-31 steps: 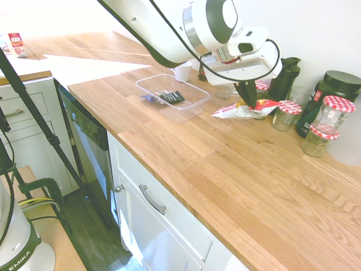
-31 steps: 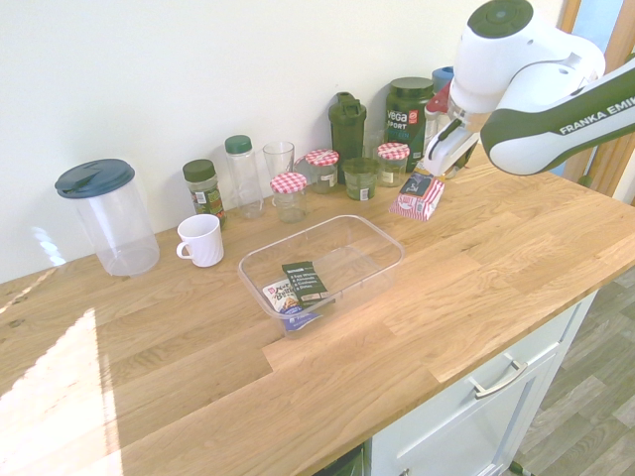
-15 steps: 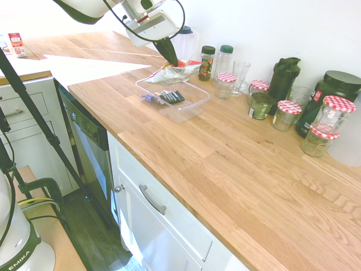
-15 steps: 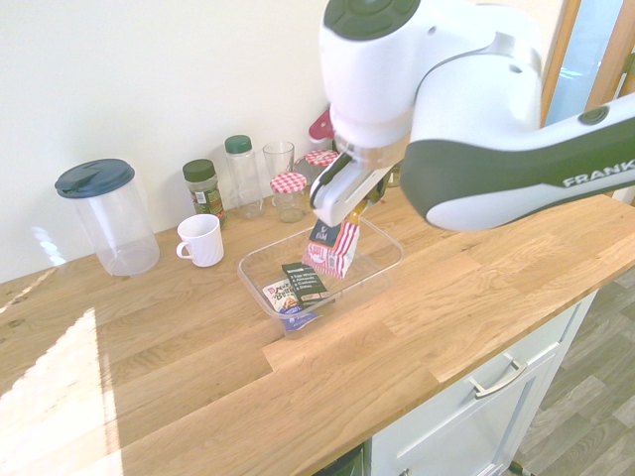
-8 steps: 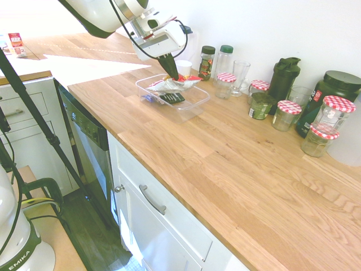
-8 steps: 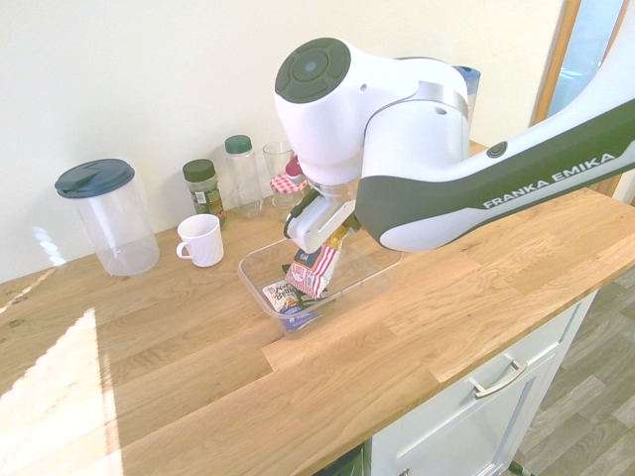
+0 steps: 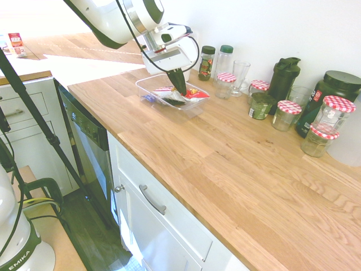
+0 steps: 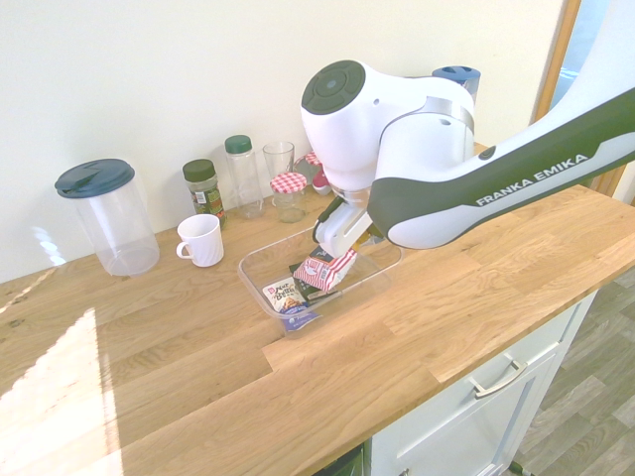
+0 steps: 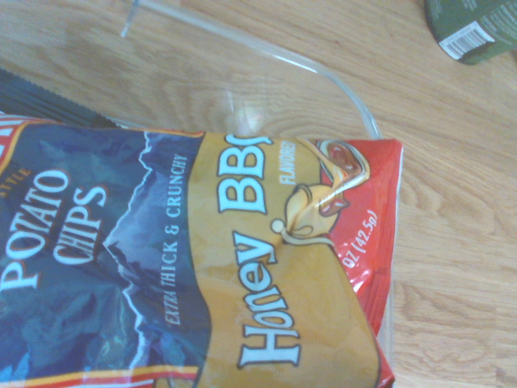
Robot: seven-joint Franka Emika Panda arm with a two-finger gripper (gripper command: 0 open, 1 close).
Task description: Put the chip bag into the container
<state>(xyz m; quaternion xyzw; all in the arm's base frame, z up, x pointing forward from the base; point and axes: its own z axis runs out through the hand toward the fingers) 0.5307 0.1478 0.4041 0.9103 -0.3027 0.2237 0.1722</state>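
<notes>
wooden worktop (image 7: 225, 152) | kitchen, white drawer (image 8: 496, 387) | chip bag (image 8: 325, 270) in tub (image 8: 260, 297) (sunny corner)

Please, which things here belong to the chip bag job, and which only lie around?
For the job:
- chip bag
- container
- tool

Only lying around:
- white mug
- dark shaker bottle
- lidded pitcher
- green-lidded bottle
</notes>
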